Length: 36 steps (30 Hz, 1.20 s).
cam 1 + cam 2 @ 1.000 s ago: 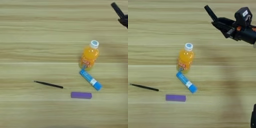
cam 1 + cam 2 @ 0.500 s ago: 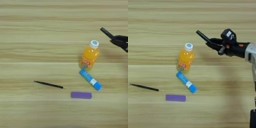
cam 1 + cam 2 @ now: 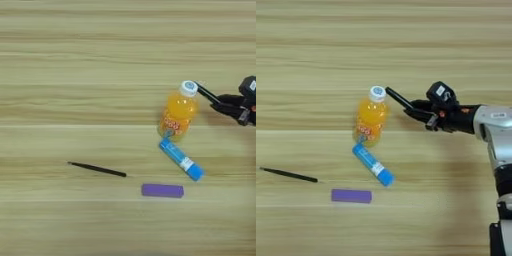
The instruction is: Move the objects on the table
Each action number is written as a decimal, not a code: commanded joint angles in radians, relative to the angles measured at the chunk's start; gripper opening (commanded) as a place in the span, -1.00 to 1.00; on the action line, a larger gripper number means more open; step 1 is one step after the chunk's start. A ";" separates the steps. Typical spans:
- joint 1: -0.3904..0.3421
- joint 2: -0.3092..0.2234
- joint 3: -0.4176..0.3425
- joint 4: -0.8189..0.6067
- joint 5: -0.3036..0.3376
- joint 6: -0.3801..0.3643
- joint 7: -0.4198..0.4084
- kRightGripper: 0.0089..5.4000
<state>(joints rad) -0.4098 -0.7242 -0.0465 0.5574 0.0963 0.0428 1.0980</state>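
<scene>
Purple bar (image 3: 351, 196): nearest of all, below the bottle.
Blue tube (image 3: 373, 165): angled, upper end just under the bottle.
Bottle (image 3: 371, 117): orange drink, white cap, mid-table (image 3: 316, 60).
Right gripper (image 3: 406, 106): reaches in from the right, level, fingers closed, empty, tip close beside the bottle's cap.
Stick (image 3: 97, 169): thin, black, left of the bar.

Even, soft light is falling from above on the light wood-grain worktop (image 3: 75, 60), leaving it bright with no hard glare. The small orange-drink bottle with a white cap (image 3: 371, 118) is glowing slightly where light is passing through its liquid. A faint, broad shadow is lying below the silver forearm (image 3: 496, 125) on the wood. Edges everywhere are looking soft, and the plank stripes are running straight to the borders.
</scene>
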 commanded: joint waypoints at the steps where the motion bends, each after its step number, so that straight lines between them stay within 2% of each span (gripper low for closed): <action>1: -0.076 -0.026 -0.003 0.003 -0.015 -0.038 -0.029 -0.65; 8: -0.094 0.002 0.025 0.089 -0.050 -0.062 -0.037 -0.65; 12: -0.104 0.040 0.068 0.190 -0.092 -0.083 -0.036 -0.65; 29: -0.123 0.043 0.083 0.261 -0.111 -0.127 -0.023 -0.65; 31: -0.123 0.042 0.078 0.253 -0.102 -0.122 -0.015 -0.51; 36: -0.119 0.034 0.066 0.223 -0.086 -0.124 0.003 -0.35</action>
<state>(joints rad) -0.4782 -0.6496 0.0403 0.8321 -0.0030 -0.0746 1.1190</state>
